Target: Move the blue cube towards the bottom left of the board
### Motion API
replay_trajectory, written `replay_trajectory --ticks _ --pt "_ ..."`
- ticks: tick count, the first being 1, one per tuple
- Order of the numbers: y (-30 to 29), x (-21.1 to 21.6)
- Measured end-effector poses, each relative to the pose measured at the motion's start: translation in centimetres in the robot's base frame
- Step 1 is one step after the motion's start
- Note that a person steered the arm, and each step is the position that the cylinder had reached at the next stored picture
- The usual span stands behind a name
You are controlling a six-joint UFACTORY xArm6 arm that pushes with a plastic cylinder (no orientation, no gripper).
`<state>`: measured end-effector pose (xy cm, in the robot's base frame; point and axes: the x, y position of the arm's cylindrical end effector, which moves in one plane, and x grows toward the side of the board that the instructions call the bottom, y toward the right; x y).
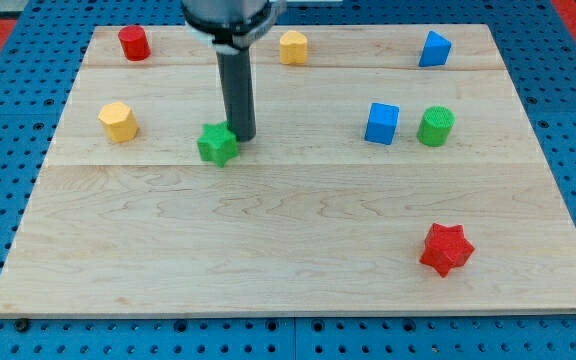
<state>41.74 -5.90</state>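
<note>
The blue cube (381, 123) sits right of the board's middle, just left of a green cylinder (435, 126). My tip (242, 136) is well to the cube's left, touching or almost touching the right side of a green star block (217, 144). The rod rises from there to the view's top.
A red cylinder (133, 43) is at the top left, a yellow block (293, 47) at top centre, a second blue block (434, 49) at top right. A yellow hexagonal block (118, 122) sits at the left, a red star (445, 249) at bottom right. The wooden board (268, 260) lies on a blue pegboard.
</note>
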Motion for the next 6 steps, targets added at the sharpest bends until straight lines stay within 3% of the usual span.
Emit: replay_trajectory --ticks 1,2,3,5,6 --pt "-3.1 -6.3" --pt "-4.6 -2.1" --pt "0.5 4.9" --pt "-2.9 2.6" --pt "-3.2 7.4"
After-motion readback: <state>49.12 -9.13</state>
